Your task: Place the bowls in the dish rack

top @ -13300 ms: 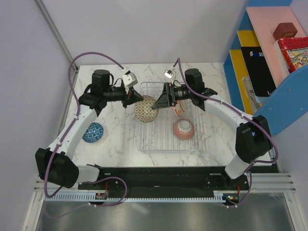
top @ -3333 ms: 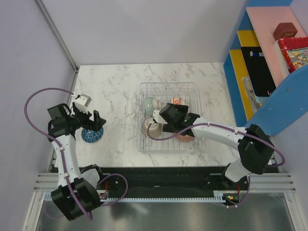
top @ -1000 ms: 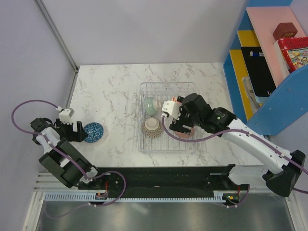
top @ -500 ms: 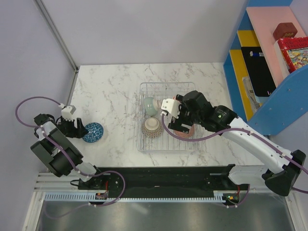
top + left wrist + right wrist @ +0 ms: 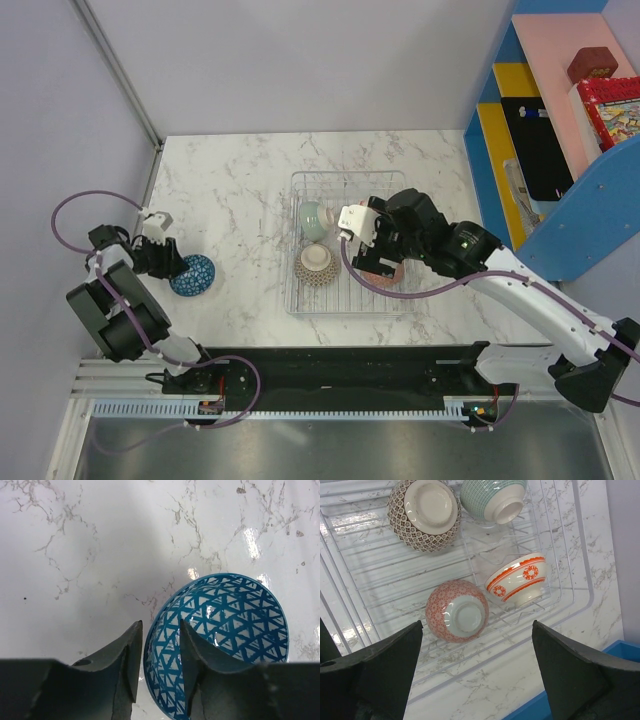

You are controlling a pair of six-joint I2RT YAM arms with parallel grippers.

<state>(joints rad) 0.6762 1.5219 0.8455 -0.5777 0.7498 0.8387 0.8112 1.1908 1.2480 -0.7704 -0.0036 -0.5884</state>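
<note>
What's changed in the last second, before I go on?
The left tool has eased in and narrowed around the blue bowl's rim, one finger inside and one outside. A gap still shows, so it has no firm grip yet. The bowl itself has not moved. The right tool stays wide open above the rack, holding nothing.

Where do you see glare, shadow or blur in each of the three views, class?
Left wrist: glare spots on the table beside the blue bowl, soft shadow left of it. Right wrist: bright sheen showing through the rack at its left side. Top external: even light, no strong glare.
</note>
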